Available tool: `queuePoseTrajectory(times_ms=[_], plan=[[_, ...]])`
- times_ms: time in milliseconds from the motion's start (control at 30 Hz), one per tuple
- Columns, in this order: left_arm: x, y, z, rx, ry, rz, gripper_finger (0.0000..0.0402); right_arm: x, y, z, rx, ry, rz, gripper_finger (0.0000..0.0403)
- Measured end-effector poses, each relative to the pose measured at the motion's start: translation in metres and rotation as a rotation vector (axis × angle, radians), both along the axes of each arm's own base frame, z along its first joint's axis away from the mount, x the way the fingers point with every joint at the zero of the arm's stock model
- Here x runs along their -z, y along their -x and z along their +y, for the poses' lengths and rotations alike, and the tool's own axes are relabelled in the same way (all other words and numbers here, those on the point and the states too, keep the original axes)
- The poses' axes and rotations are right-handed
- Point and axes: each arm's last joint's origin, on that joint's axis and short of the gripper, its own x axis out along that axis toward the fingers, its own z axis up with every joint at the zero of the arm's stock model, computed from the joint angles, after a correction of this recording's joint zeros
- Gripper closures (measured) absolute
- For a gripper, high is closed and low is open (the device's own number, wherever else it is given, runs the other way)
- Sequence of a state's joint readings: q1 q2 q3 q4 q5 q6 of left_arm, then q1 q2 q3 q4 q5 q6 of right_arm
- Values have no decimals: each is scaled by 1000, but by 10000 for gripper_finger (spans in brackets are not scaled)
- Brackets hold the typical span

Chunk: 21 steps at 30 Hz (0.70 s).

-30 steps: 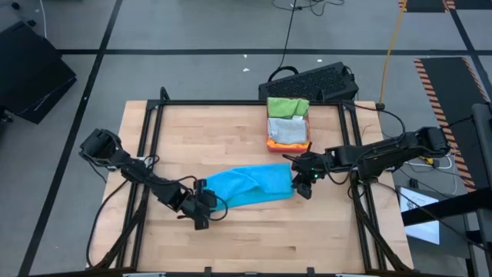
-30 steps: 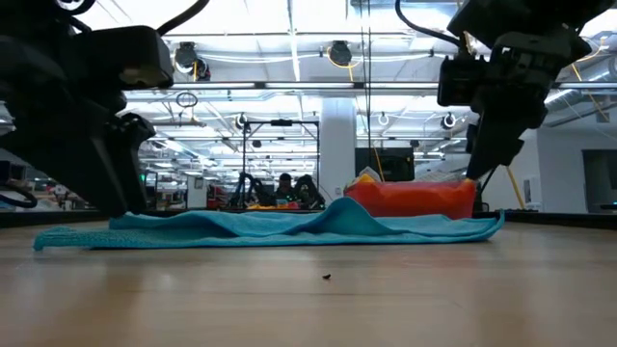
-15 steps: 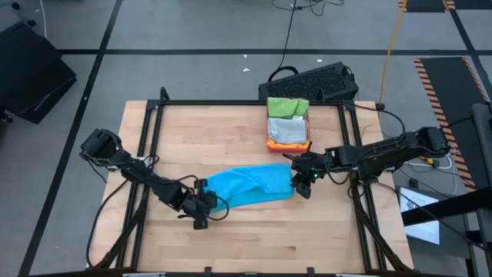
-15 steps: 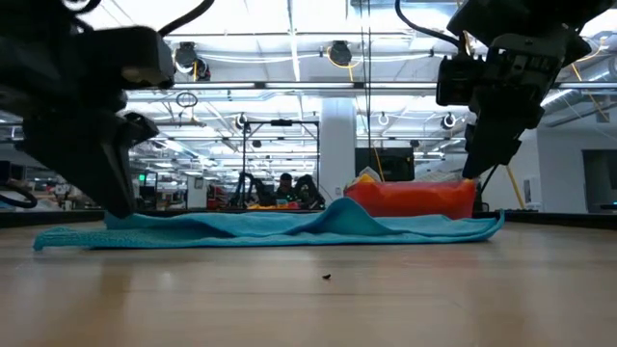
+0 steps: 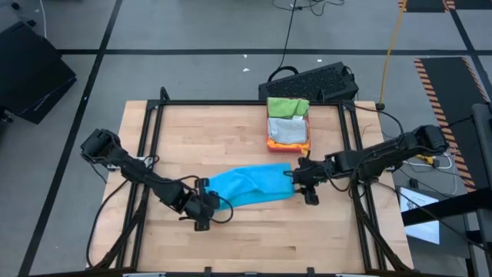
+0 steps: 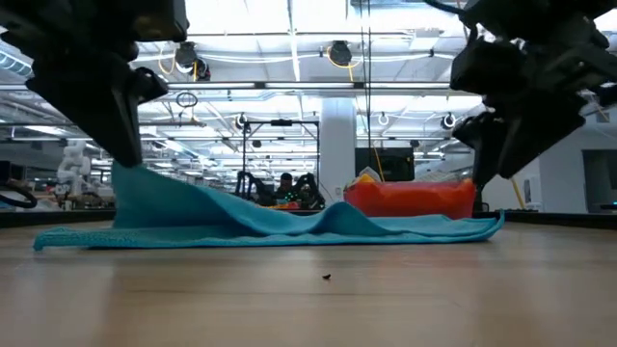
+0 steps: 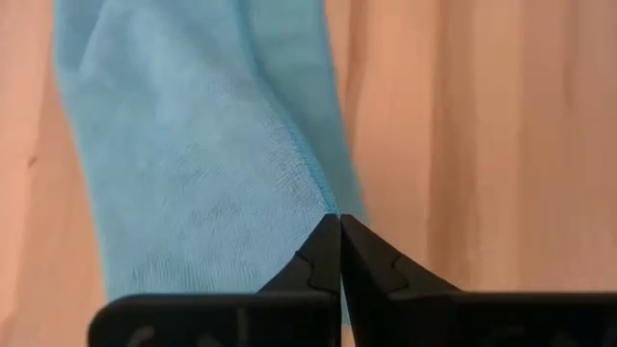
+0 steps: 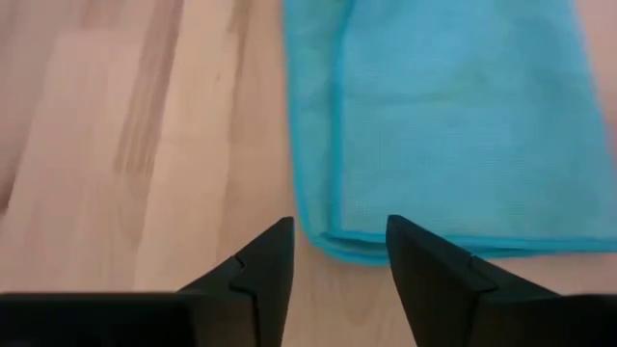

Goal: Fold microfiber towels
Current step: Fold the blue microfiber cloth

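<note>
The left gripper (image 7: 339, 253) is pinching the edge of the blue towel (image 5: 250, 185) with its fingertips pressed fully together, and in the low view that corner is standing lifted off the table (image 5: 231, 135) while the rest of the cloth is lying flat. The right gripper (image 8: 339, 253) is holding its fingers partly apart just above the towel's opposite folded edge, gripping nothing. The towel is lying bunched across the middle of the table between the two grippers. Behind it, the pink-red tray (image 5: 287, 142) is holding a grey towel (image 5: 287, 132), with a green towel (image 5: 287, 106) lying past it. No writing is readable anywhere. Only the low view is showing the raised corner; only the high view is showing a black case with its handle beyond the table's far edge.
</note>
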<state>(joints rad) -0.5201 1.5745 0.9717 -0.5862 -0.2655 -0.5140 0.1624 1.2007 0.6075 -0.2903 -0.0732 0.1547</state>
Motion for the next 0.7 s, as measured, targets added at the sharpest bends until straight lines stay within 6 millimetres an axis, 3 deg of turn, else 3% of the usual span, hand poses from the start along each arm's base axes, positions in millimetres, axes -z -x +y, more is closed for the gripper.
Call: queuePoseTrajectory(times_ms=[333,700], plan=[[-10,1,1,-9,-23,51,397,25,-20,13,-12,10,7,234],[-27,-2,-8,12,-20,32,397,28,-21,13,40,4,20,234]])
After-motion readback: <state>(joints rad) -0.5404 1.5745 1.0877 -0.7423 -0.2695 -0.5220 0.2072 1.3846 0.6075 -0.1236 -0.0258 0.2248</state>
